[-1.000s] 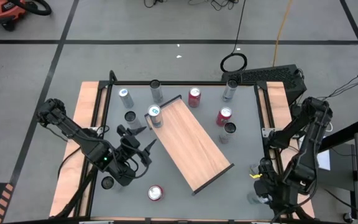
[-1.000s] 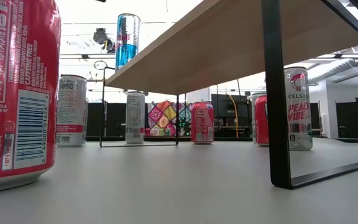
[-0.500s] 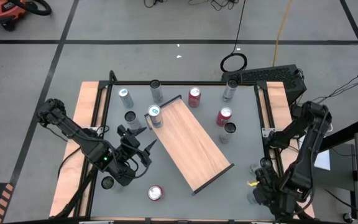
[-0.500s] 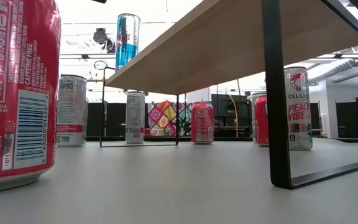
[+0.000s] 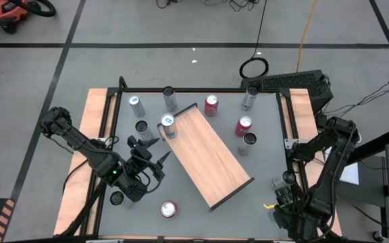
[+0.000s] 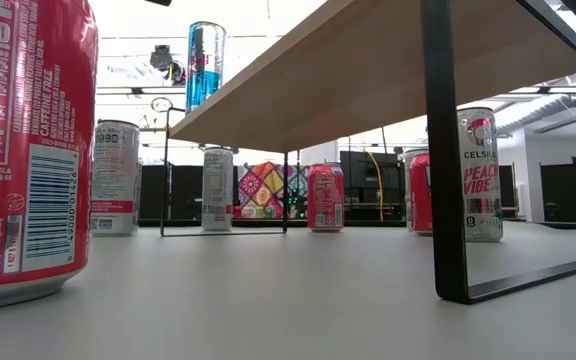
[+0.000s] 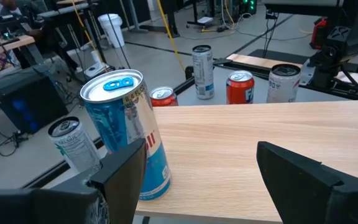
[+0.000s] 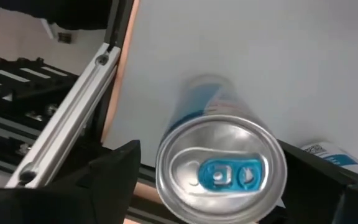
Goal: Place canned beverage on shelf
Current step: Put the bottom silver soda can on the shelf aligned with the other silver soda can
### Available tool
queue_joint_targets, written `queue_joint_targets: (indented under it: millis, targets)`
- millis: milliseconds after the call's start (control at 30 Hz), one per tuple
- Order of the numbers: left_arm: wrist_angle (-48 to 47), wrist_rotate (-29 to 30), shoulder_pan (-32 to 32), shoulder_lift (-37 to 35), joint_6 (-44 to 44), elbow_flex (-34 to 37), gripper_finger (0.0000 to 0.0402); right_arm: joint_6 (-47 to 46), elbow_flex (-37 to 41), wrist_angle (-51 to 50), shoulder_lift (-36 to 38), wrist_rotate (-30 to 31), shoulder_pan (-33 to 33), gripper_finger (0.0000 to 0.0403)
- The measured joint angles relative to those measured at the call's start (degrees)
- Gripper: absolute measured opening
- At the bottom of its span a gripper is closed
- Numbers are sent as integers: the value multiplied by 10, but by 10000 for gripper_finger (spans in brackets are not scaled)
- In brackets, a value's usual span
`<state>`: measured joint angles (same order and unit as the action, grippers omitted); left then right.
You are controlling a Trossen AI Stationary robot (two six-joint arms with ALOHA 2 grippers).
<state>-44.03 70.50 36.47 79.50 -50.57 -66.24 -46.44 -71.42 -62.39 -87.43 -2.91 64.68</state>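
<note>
Readable print on the cans, low view

We read "CELSIUS PEACH VIBE" on the white can (image 6: 479, 173), "160", "CAFFEINE FREE" and "COCA-COLA" on the big red can (image 6: 23, 150); other labels stay illegible.

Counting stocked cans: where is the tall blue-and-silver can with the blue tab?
The blue-and-silver can stands upright on the wooden shelf's far-left corner in the high view, ahead of the open left gripper.

The shelf (image 7: 241, 143) is pale wood with visible grain and a matt face, on a thin black metal frame. The blue can (image 7: 126, 130) is glossy metal with a bright brushed lid; the red can (image 6: 23, 150) has a shiny printed skin. The desk (image 6: 268, 300) is smooth, matt grey. Both grippers' fingers (image 7: 303, 180) look like matt black plastic.
</note>
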Motion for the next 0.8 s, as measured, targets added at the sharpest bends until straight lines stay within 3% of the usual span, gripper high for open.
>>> queue_joint_targets:
  millis: [200,533,800]
  targets:
    - [0,0,0,0,0,0,299,7,0,5,-17,2,0,286]
    - [0,-1,0,0,1,0,299,7,0,14,-26,1,0,201]
    - [3,-10,0,0,-1,0,299,-40,0,29,-16,-6,-11,213]
